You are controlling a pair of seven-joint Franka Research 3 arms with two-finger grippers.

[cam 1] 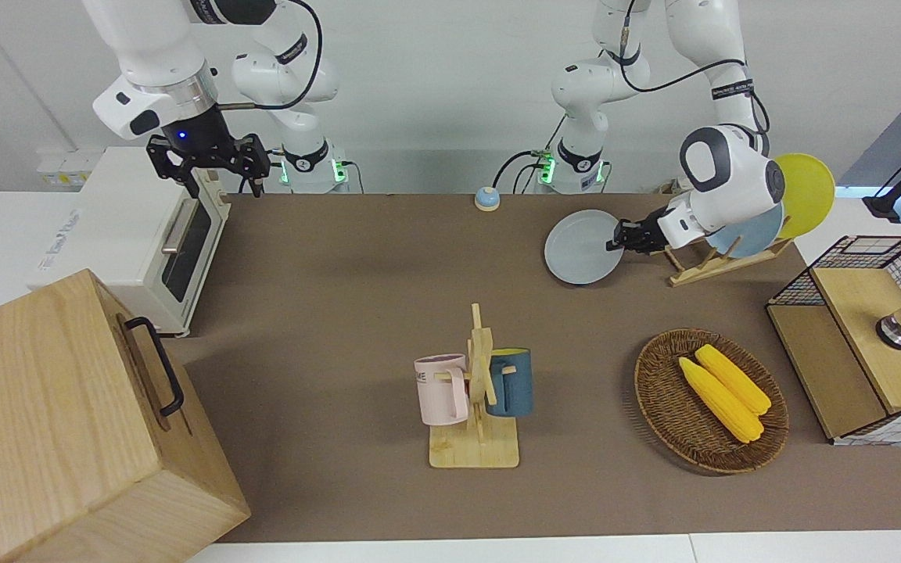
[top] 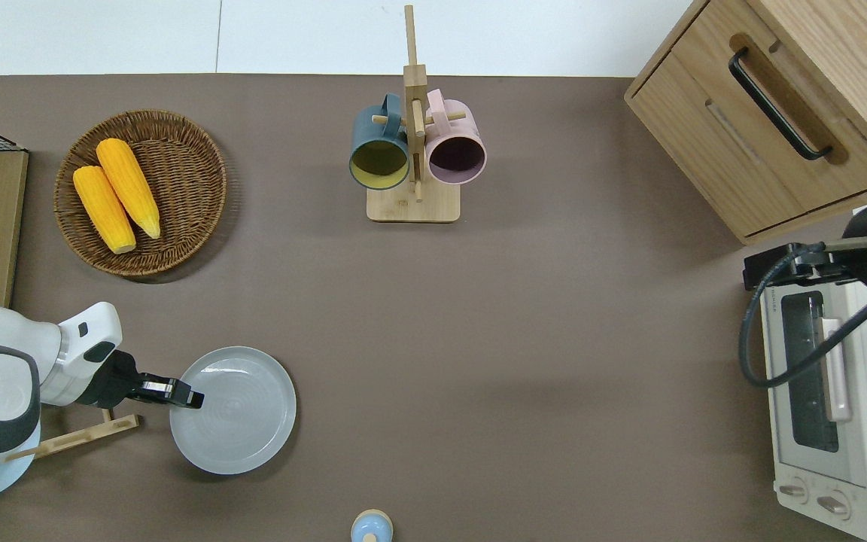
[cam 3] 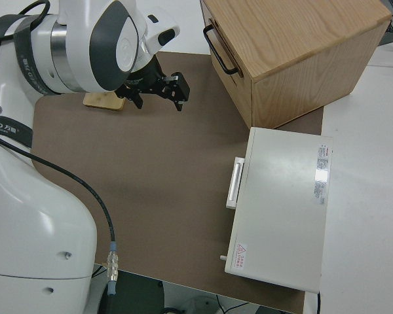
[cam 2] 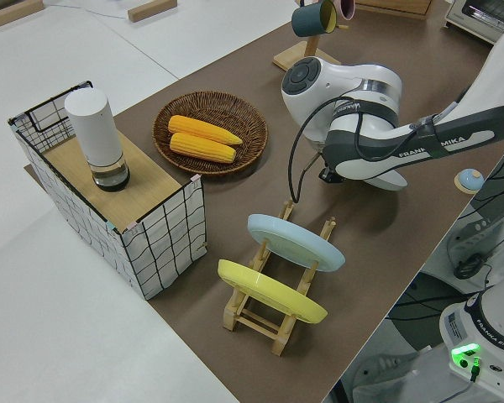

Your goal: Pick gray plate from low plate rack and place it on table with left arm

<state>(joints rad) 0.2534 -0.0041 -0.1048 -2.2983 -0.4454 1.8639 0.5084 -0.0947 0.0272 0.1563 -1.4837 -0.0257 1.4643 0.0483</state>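
Note:
My left gripper [cam 1: 619,237] is shut on the rim of the gray plate [cam 1: 582,249]. It holds the plate almost flat and low over the table [cam 1: 357,313], beside the low plate rack [cam 1: 702,266]. In the overhead view the left gripper [top: 188,397] grips the rack-side edge of the gray plate [top: 241,412], clear of the low plate rack [top: 76,436]. I cannot tell whether the plate touches the table. The rack [cam 2: 269,323] holds a light blue plate [cam 2: 296,242] and a yellow plate [cam 2: 270,291]. My right gripper [cam 1: 208,168] is parked and open.
A wicker basket [top: 196,154] with two corn cobs lies farther from the robots than the rack. A mug stand [top: 412,207] holds two mugs mid-table. A small blue bell [top: 371,527] sits near the robots. A wooden cabinet [cam 1: 67,422] and a toaster oven [cam 1: 138,234] stand at the right arm's end.

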